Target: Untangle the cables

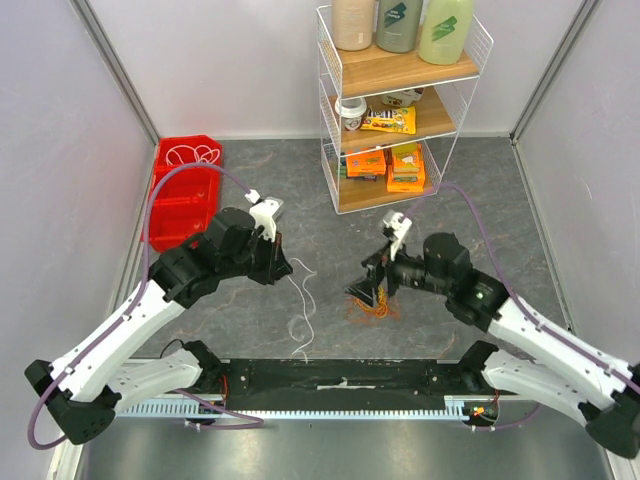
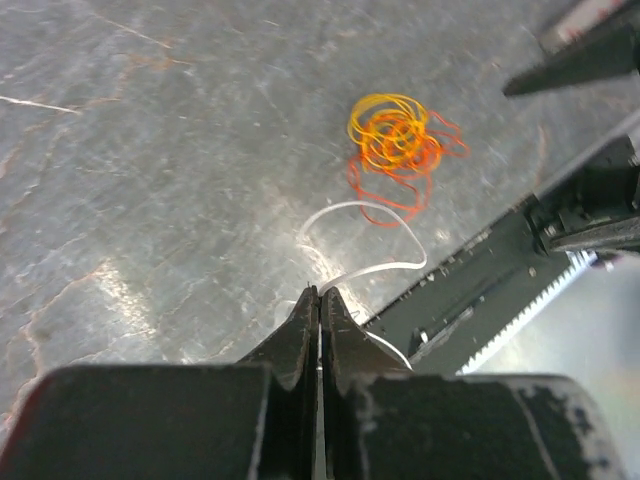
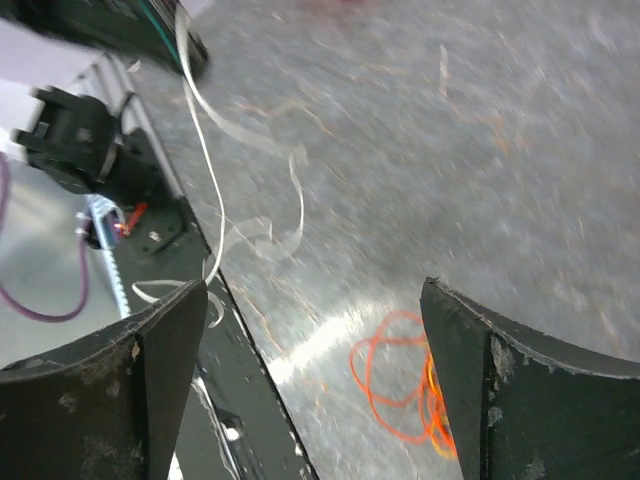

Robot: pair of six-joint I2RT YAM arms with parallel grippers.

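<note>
The left tool (image 2: pixel 319 300) is clamped on a thin white wire (image 2: pixel 352 205) trailing over the grey stone-patterned surface (image 2: pixel 150 150). The right tool (image 3: pixel 315 290) hangs, fingers apart, above a tangled coil of thin orange and yellow wires (image 3: pixel 400 385).

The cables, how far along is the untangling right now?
Done: a coiled white cable lies in the red bin. In hand: the left gripper is shut on the loose white cable, which trails beside the coloured pile; the right gripper hangs open above that pile. Left: the orange cable and yellow cable are wound together.
</note>
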